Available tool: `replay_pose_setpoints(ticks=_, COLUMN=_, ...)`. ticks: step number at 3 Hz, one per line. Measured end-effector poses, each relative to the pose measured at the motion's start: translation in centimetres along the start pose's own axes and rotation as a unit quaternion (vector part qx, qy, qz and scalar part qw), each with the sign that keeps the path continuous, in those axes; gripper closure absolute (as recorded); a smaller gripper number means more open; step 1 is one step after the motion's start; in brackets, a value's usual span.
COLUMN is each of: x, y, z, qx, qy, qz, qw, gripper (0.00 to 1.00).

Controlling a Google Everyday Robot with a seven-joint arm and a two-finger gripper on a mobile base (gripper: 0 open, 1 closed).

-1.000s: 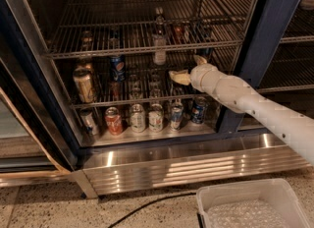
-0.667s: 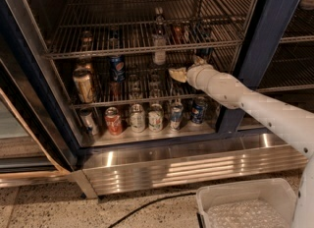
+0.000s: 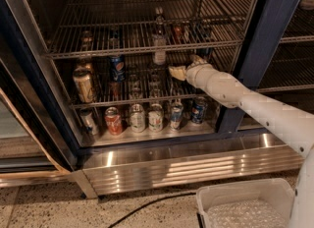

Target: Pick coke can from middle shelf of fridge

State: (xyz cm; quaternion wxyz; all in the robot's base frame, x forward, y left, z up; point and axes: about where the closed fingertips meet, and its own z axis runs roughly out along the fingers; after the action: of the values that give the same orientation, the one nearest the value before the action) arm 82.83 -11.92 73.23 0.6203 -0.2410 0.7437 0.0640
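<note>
So, gripper: inside the fridge, right part, in the gap above the middle shelf and below the upper rack, pointing left.
Grip state: part open, two separate fingers at the tip; nothing seen held.
Arm: white, comes in from lower right, passes in front of the navy post.
Coke can: dim red can on the middle shelf, right of the bottle, seen through the upper rack, just beyond the gripper; ID not certain.
Pepsi can: blue, left of the bottle.
Tan can: far left, same shelf.
Bottle: upright on the middle shelf, seen partly through the upper rack.
Floor row: red-orange can among several upright cans.
Bin: white, on the ground at lower right.
</note>
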Motion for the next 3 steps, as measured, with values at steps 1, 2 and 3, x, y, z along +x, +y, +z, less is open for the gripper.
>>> replay_pose_setpoints(ticks=1, x=-1.2, y=-0.4, z=2.1, qx=0.004, qy=-0.018, qz=-0.002, qw=0.9998, gripper=0.32)
replay_pose_setpoints(ticks=2, x=-2.0, y=-0.9, z=4.2, qx=0.014, qy=-0.026, qz=-0.005, qw=0.9995, gripper=0.30)
replay_pose_setpoints(ticks=3, x=-2.4, y=-1.5, z=5.9, qx=0.027, qy=-0.027, qz=-0.006, qw=0.9992, gripper=0.30)
